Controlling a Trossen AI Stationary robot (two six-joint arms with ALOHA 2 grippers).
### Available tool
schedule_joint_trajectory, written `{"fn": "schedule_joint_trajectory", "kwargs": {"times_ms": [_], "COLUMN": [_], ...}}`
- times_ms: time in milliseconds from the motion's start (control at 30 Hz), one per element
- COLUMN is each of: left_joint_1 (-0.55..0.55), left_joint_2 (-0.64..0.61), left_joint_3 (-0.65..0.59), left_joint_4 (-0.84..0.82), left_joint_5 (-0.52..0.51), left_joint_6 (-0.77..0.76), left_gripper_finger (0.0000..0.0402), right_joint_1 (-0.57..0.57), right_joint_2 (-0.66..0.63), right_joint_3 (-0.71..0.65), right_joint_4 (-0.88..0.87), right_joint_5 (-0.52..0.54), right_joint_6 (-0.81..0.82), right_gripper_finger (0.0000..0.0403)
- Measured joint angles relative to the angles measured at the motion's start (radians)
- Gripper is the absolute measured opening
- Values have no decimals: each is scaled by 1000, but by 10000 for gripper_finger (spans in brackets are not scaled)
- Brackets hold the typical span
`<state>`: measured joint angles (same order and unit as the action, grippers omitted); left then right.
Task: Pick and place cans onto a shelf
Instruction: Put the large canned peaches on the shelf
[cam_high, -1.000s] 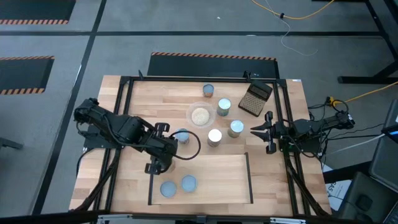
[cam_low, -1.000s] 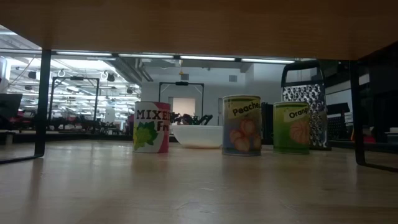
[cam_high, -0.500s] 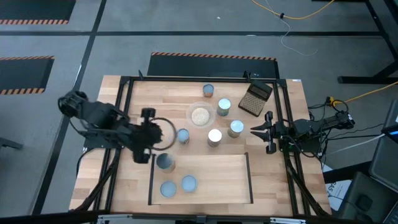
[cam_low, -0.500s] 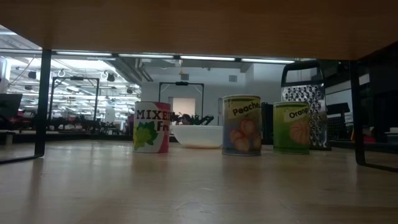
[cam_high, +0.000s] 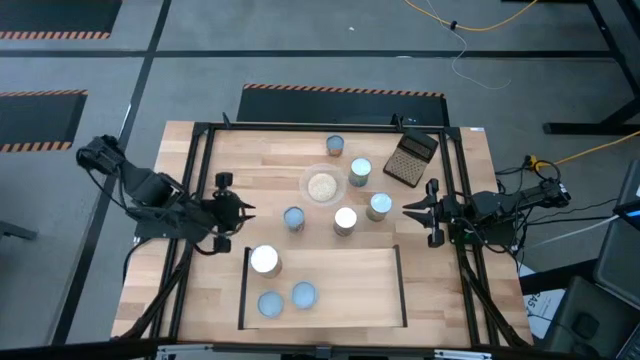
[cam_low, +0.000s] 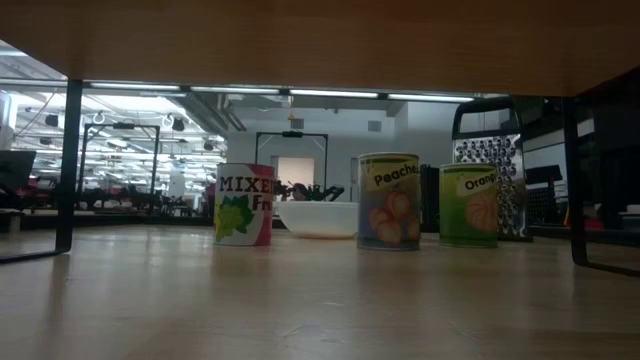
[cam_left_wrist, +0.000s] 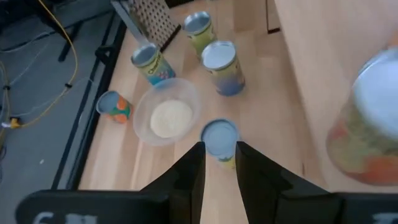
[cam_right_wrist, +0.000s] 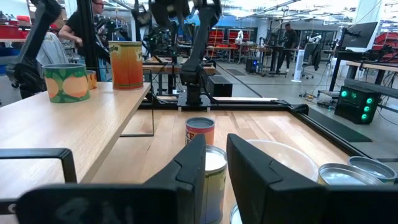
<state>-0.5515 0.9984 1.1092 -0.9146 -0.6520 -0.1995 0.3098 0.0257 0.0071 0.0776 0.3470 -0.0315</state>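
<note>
Beige grains fill the clear round bowl (cam_high: 322, 185) we see mid-table. Three cans (cam_high: 264, 260) top the light-wood shelf (cam_high: 350, 290). Both our grippers (cam_high: 237, 212) (cam_high: 412, 211) hang slightly parted, empty.

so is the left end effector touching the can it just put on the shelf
Apart: the high view shows bare table between the left end effector and the white-topped can on the shelf.

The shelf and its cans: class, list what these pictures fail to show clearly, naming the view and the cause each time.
- High view: labels of the three cans on the shelf are hidden; only tops show.
- Left wrist view: nearest can is blurred and cut by the edge.
- Low view: the grater is partly hidden behind the orange can.
</note>
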Motion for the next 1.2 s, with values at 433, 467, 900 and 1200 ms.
{"fn": "schedule_joint_trajectory", "kwargs": {"times_ms": [433,467,900,1200], "left_joint_1": [143,149,220,272], "left_joint_2": [-308,-311,-312,-312], "left_joint_3": [-542,-561,-599,-599], "left_joint_4": [636,683,754,754], "left_joint_5": [16,18,70,70], "left_joint_6": [175,190,203,202], "left_gripper_finger": [82,82,82,82], "right_joint_1": [0,0,0,-1], "right_joint_2": [0,0,24,323], "right_joint_3": [0,0,74,369], "right_joint_4": [43,54,270,131], "right_joint_5": [16,23,108,212], "right_joint_6": [6,15,54,50], "right_gripper_finger": [72,73,185,188]}}
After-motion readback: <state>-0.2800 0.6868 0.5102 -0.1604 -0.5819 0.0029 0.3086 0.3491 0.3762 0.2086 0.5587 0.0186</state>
